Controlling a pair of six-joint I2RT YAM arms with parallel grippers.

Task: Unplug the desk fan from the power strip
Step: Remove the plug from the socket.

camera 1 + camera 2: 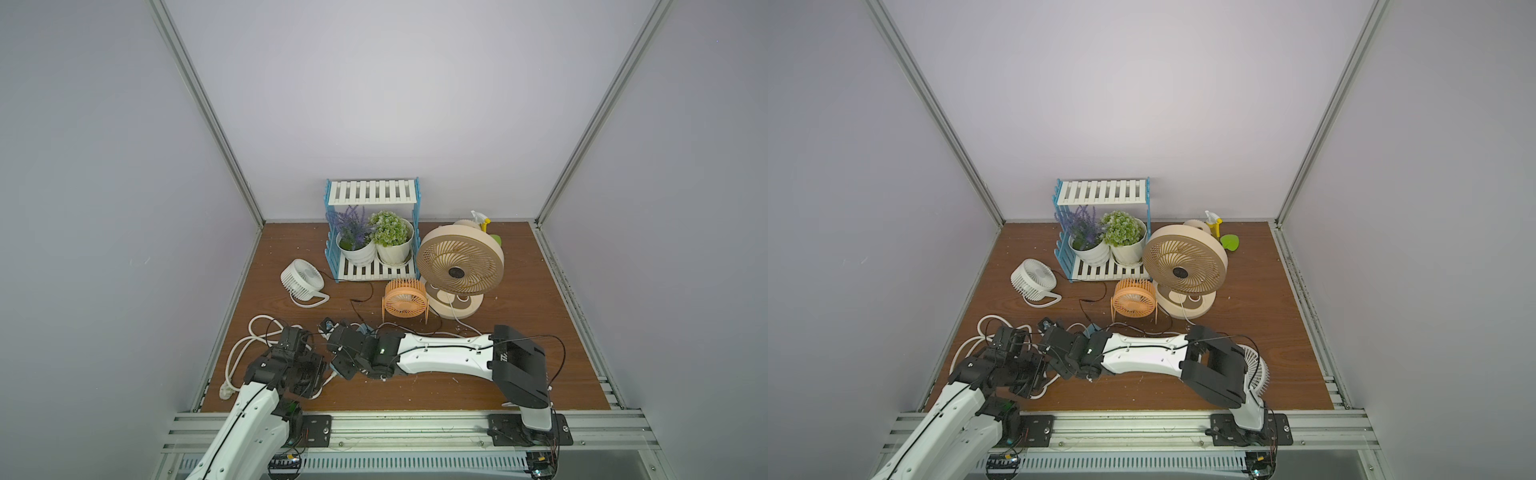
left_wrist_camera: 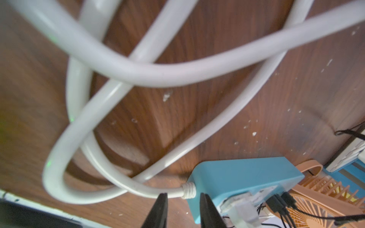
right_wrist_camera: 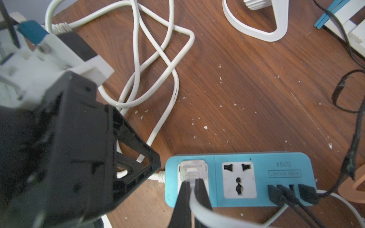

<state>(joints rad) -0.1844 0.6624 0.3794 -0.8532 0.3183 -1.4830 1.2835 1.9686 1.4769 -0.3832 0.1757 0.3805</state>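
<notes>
Grey-walled enclosure, brown wood table filling the lower half of both top views. Big beige fan sits right of centre. Blue-white slatted rack with two potted plants stands just left of it. White mini fan is left of the rack, orange mini fan in front of the beige one.

Thick white cord loops at lower left, partly under the left arm. The power strip lies flat at the bottom of the right wrist frame. In the top views it is mostly hidden under the right arm, lower centre-left. It has one free socket and black USB plugs along its lower right edge.

Right gripper is pinched tight on the white plug, which is seated in the strip's left socket. Left gripper shows a narrow gap and nothing held, its tips just beside the strip's cord end.
</notes>
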